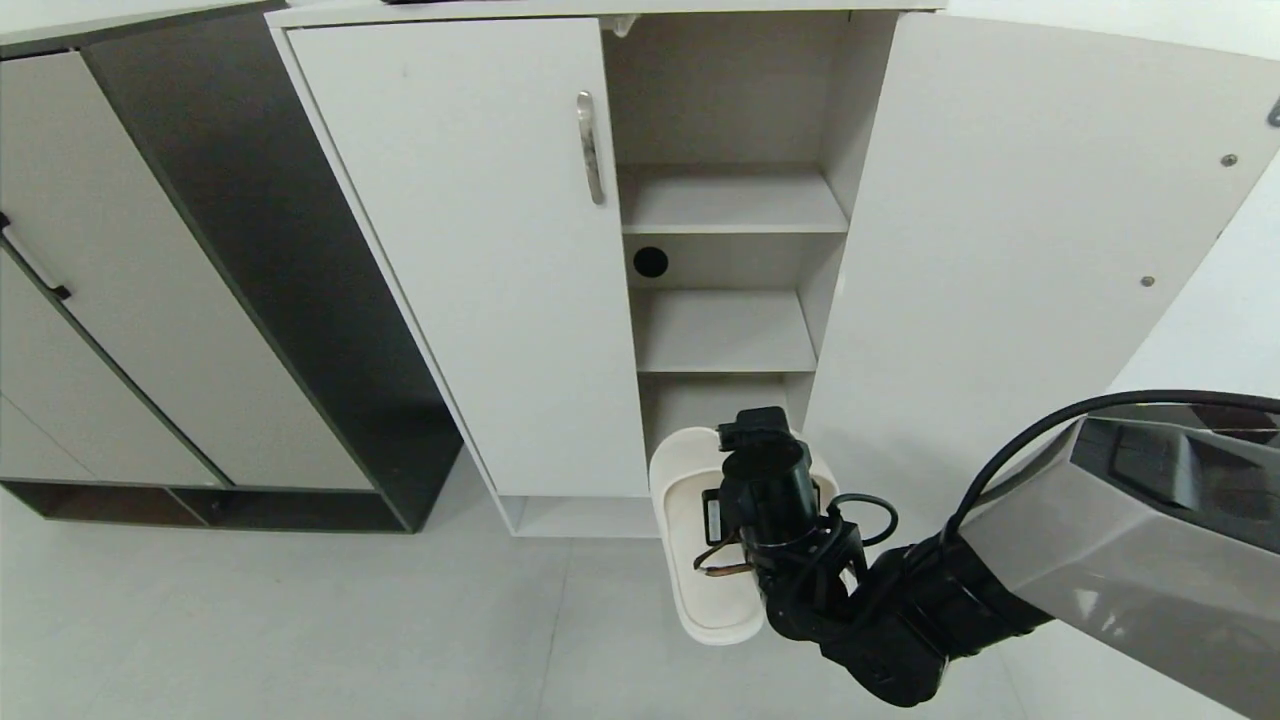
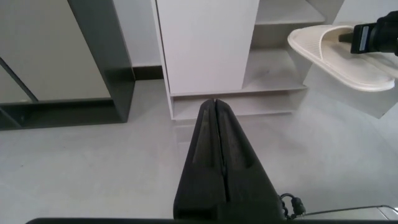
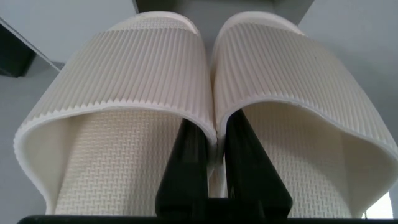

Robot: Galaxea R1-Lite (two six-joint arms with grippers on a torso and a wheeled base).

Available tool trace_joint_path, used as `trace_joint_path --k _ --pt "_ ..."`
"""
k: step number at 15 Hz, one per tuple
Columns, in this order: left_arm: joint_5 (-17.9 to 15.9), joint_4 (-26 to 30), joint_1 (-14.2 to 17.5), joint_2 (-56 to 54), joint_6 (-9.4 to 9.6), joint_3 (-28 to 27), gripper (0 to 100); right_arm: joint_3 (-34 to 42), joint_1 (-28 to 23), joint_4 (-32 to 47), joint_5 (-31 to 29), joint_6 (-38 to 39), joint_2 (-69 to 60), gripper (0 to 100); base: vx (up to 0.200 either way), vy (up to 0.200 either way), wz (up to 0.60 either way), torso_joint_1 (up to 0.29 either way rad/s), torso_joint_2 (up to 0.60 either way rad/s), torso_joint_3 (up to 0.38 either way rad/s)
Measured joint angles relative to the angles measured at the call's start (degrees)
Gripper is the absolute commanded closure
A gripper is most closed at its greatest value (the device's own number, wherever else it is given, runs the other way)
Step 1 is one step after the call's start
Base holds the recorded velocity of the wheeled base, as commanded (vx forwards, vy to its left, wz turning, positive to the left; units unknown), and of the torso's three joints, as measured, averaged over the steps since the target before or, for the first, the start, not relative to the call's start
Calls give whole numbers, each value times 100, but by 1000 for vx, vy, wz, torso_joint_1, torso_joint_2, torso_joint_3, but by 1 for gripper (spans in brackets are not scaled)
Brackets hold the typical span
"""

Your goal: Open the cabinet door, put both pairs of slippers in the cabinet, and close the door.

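Head view: a white cabinet (image 1: 730, 200) stands with its right door (image 1: 1020, 240) swung wide and its left door (image 1: 470, 260) shut. Your right gripper (image 3: 216, 163) holds a cream pair of slippers (image 1: 685, 540) just in front of the lowest compartment (image 1: 700, 405), its fingers narrowed on the two inner walls pressed together. Your left gripper (image 2: 215, 134) hovers over the floor (image 2: 93, 162), fingers closed flat on nothing. The risk is that this thin pinch may let one slipper twist loose. The wide pair could also catch the opening's sides as it goes in, either the left door or the right door.
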Motion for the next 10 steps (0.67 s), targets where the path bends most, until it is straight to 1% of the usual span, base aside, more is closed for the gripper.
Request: trace_joint_path --k 3,6,8,10 --pt "2 0 -2 0 2 0 100 -55 -13 -37 -30 -1 55 100 0 0 0 4 1 -201" --pt "2 0 -2 0 0 0 100 -68 -9 -257 -150 -69 73 100 0 0 0 1 4 -194" --pt "0 0 -2 0 0 0 100 -55 22 -789 -336 -373 101 100 0 0 0 2 2 -190" --pt "0 0 -2 0 0 0 100 -2 28 -1736 -408 -759 168 100 0 0 0 4 -1 -52"
